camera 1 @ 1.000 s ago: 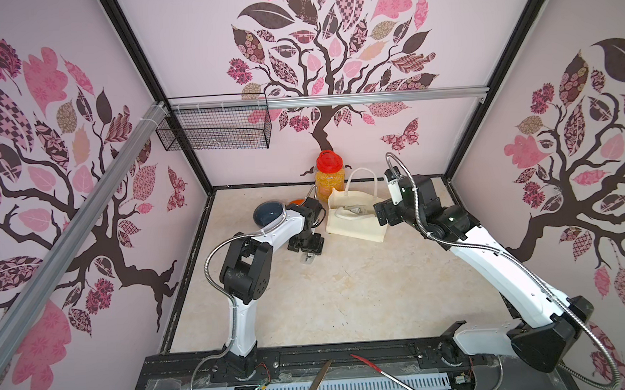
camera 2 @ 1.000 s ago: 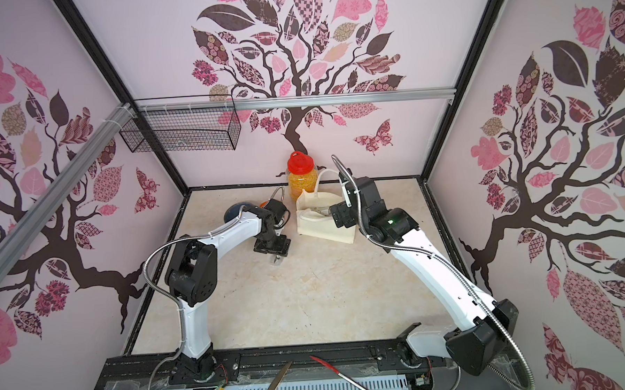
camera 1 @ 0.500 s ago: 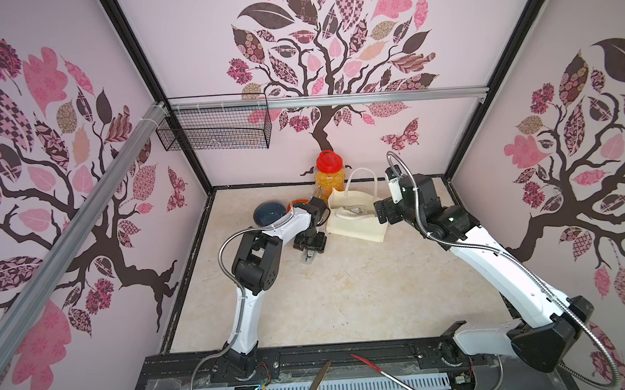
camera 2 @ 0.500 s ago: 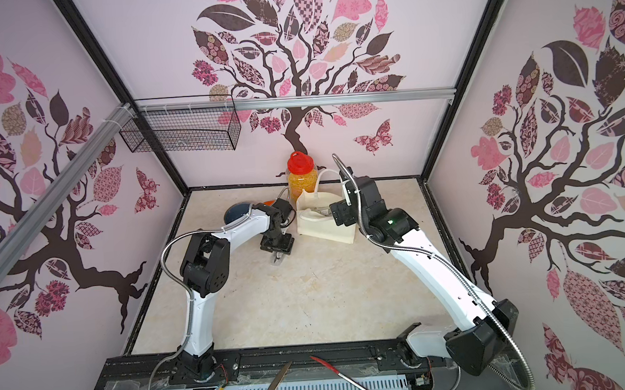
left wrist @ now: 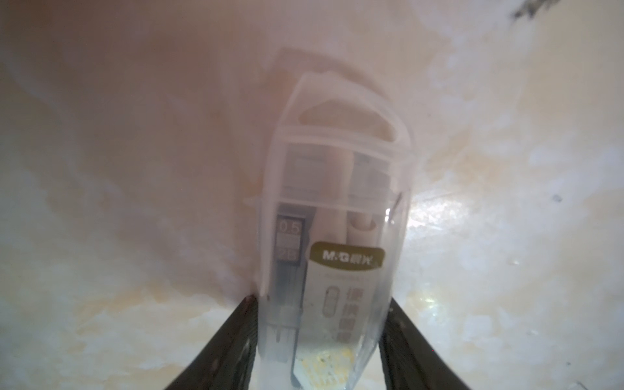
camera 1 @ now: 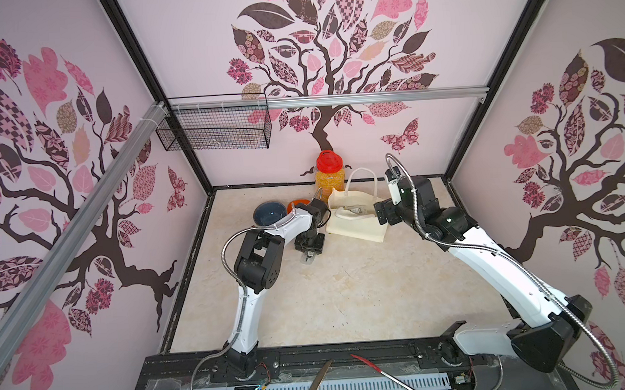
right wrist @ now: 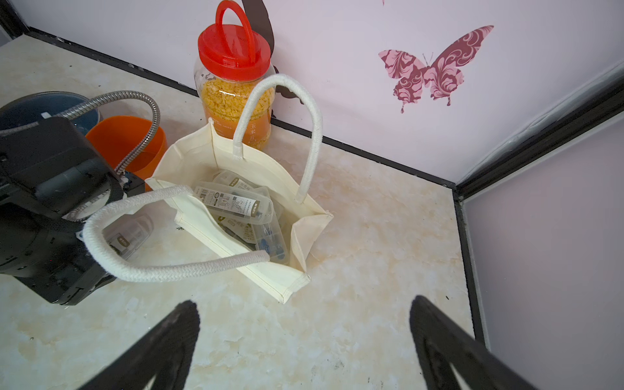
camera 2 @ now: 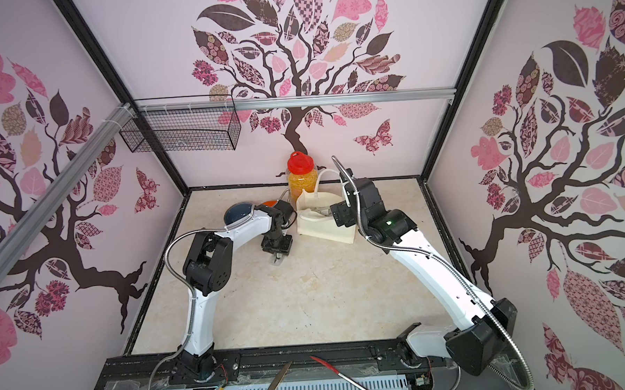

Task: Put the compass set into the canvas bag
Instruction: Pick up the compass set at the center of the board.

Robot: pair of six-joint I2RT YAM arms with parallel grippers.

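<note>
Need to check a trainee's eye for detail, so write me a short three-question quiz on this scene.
1. What stands right behind the canvas bag? A blue bowl; B red-lidded jar; C wire basket.
2. True or false: the right end effector is shut on the canvas bag.
3. Which end effector has the compass set between its fingers?
Key: 1 B; 2 false, it is open and empty; 3 the left end effector.

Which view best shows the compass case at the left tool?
Left wrist: the clear plastic compass case fills the frame, label readable, in the left tool. Right wrist: partly behind a white rope handle. Top views: a sliver.
</note>
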